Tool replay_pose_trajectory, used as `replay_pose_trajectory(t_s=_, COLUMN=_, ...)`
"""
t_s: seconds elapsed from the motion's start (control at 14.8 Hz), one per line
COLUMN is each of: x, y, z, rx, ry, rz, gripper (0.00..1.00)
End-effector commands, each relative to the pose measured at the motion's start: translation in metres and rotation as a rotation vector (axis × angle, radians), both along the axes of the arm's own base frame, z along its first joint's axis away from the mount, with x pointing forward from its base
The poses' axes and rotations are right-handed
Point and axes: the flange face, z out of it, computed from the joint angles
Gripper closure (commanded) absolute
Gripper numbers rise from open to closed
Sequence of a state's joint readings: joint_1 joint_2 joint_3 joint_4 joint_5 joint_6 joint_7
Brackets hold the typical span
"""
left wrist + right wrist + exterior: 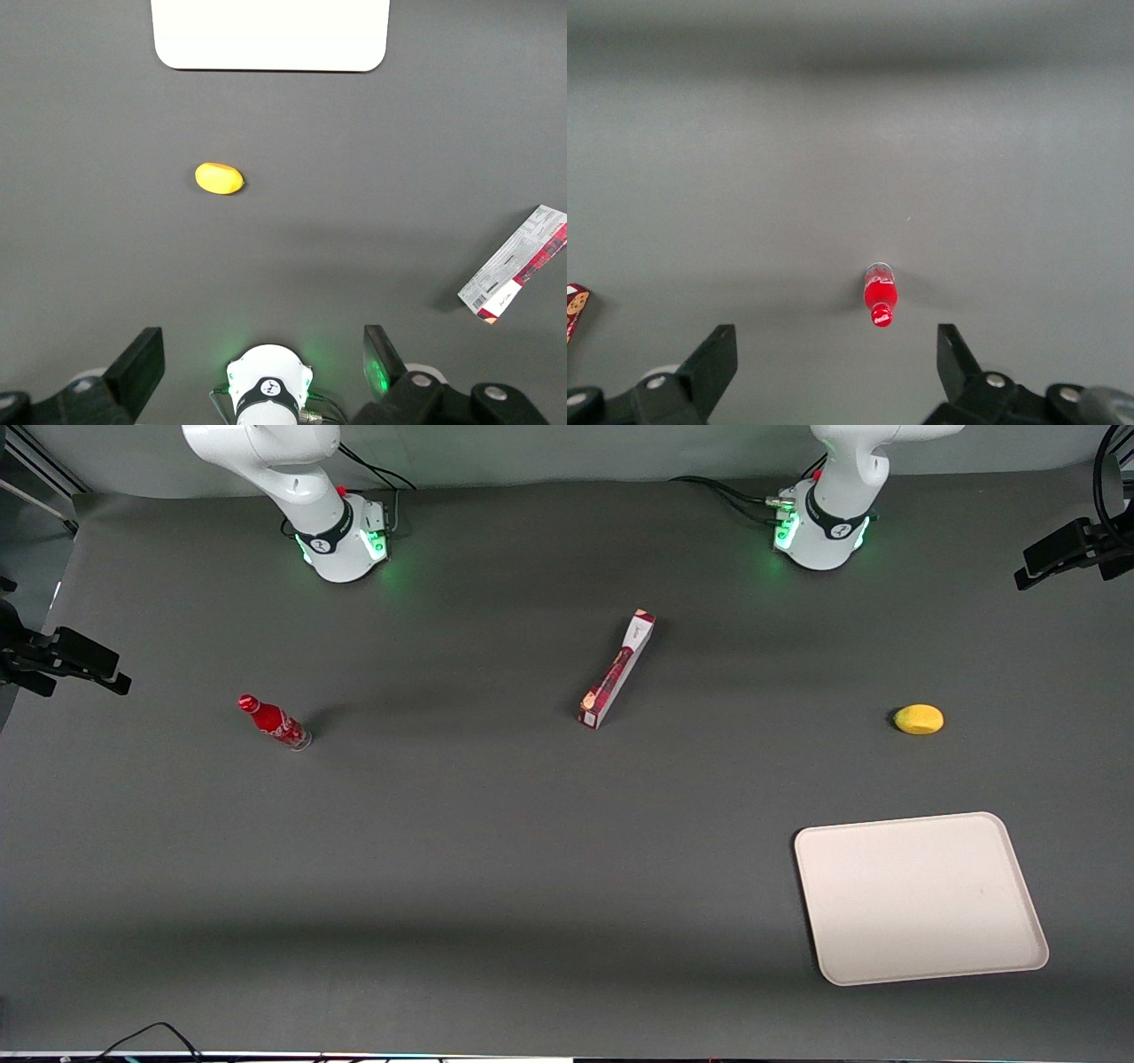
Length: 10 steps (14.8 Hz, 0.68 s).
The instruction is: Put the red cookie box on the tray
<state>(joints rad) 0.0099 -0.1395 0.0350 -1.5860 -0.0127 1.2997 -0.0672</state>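
The red cookie box (617,669) stands on its thin long edge near the middle of the table, farther from the front camera than the tray. The left wrist view shows its grey printed side (516,276). The tray (921,899) is beige with nothing on it and lies near the table's front edge toward the working arm's end; one end of the tray (270,35) shows in the left wrist view. My gripper (263,341) is at the right edge of the front view. It hangs high above its own arm's base, open, with nothing between its black fingers (137,359), well apart from the box.
A yellow lemon-like fruit (919,719) lies between the working arm's base (822,531) and the tray. A small red bottle (274,722) stands upright toward the parked arm's end. Black grippers hang at both table ends.
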Motion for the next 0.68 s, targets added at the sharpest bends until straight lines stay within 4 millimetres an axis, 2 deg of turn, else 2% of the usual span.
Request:
replay_pose_trajectory(t_s=0.0, x=-0.001, y=-0.002, z=0.004, rx=0.011, ry=0.015, rz=-0.026, gripper=0.00)
replay_pose_trajectory(t_s=0.2, x=0.001, y=-0.005, z=0.003, rx=0.012, ry=0.015, rz=-0.030, gripper=0.00)
replay_pose_trajectory(t_s=0.34, x=0.000, y=-0.023, z=0.004, rx=-0.003, ry=0.016, rz=-0.051, gripper=0.00)
replay_pose_trajectory(t_s=0.47, x=-0.005, y=-0.077, z=0.002, rx=-0.035, ry=0.036, rz=-0.113, gripper=0.00)
replay_pose_trajectory(t_s=0.61, x=-0.012, y=-0.131, z=-0.014, rx=-0.130, ry=0.088, rz=-0.146, gripper=0.00)
